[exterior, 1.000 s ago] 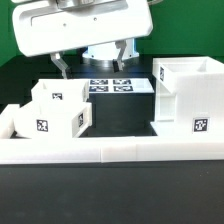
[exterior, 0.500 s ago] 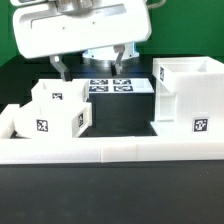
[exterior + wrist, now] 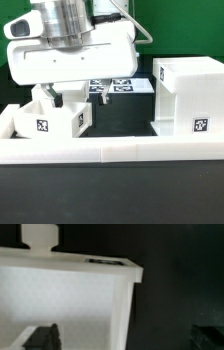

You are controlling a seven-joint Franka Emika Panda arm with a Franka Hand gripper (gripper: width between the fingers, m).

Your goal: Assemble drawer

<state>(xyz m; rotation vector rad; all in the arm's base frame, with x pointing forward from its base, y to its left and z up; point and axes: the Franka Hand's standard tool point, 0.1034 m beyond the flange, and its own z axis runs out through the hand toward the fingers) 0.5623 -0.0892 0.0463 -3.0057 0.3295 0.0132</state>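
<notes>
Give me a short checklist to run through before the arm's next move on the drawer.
1. Gripper open: ok, the fingers stand wide apart in the wrist view.
2. Gripper above the small box: ok.
3. One wall of the small box between the fingers: cannot tell.
4. Fingers touching the small box: cannot tell.
5. Big box upright and apart from the gripper: ok.

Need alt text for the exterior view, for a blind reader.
The arm's open tool hangs over a small white box on the exterior view's left. A taller white box stands on the exterior view's right, behind a low white wall.
</notes>
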